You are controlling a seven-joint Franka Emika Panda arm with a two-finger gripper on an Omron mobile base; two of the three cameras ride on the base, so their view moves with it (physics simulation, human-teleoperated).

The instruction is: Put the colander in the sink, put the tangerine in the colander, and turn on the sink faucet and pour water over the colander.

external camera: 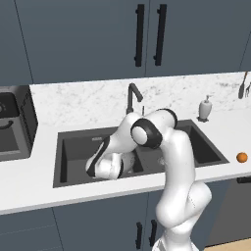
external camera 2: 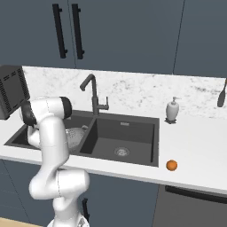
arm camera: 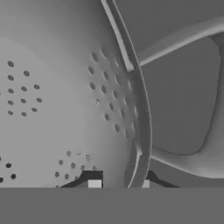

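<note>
pincer [arm camera: 118,183] grips the rim of the colander [arm camera: 65,109], which looks light, stiff and a bit slippery, down in the sink [external camera 2: 126,122].

The sink's [external camera 2: 154,133] right basin lies open; the sink faucet [external camera 2: 92,93] rises behind the divider

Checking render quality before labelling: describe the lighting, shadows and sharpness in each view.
Left base view: even, flat light, no glare; the sink basins read dark and the tangerine stays crisp. Right base view: the same soft light, with the colander dim inside the left basin behind the arm. Hand view: nearly colourless grey, the colander wall very close and softly shaded; the tool tips straddle its rim.
</note>
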